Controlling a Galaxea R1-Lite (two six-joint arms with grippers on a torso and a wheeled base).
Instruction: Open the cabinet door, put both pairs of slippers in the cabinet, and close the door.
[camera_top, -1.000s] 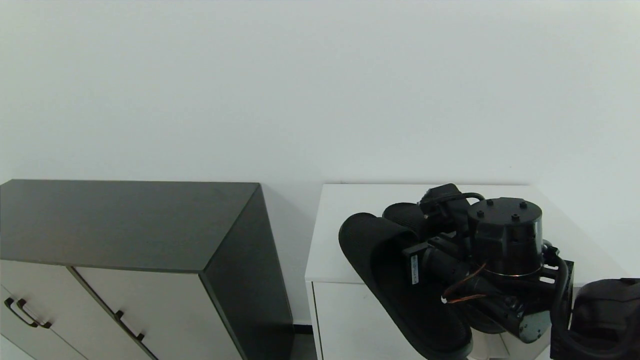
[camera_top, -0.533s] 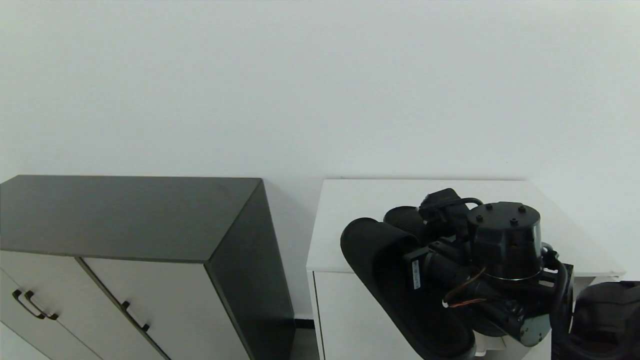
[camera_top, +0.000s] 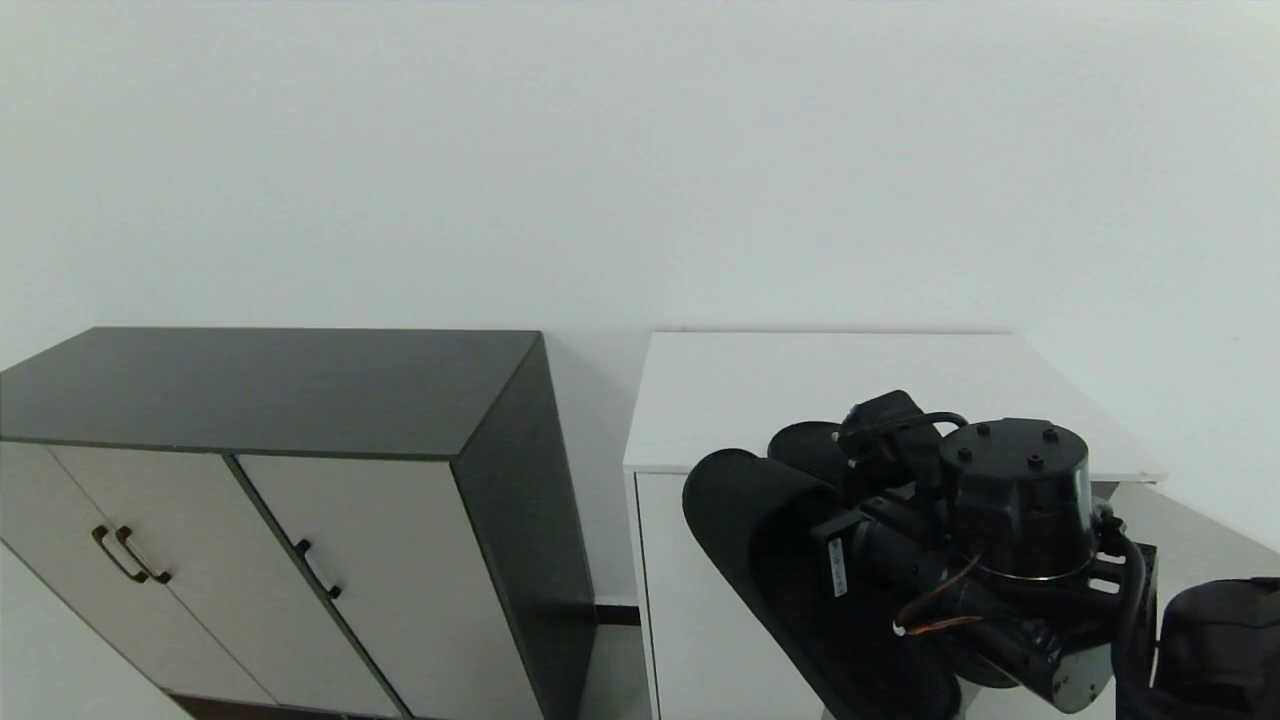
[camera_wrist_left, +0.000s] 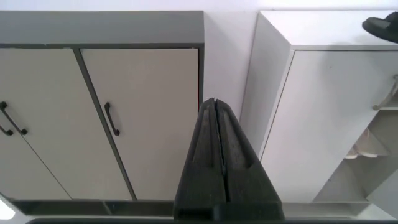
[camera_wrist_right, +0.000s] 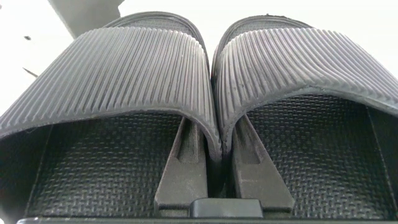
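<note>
The right gripper (camera_wrist_right: 212, 134) pinches the half-hidden black slippers (camera_top: 760, 520) right of the cabinet (camera_top: 300, 385), the left gripper (camera_wrist_left: 215, 109) is squeezed shut, and the camera now shows more of the doors (camera_top: 390, 560).

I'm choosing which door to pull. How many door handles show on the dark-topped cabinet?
3: the left handle and middle handle side by side toward the left of the cabinet, the right handle apart, farther right. Others may be hidden.

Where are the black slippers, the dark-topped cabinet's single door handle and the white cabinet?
black slippers (camera_wrist_right: 124, 74): right wrist view, two ribbed straps.
door handle (camera_top: 317, 569): head view, middle of bar.
white cabinet (camera_top: 800, 390): head view, bare top.
</note>
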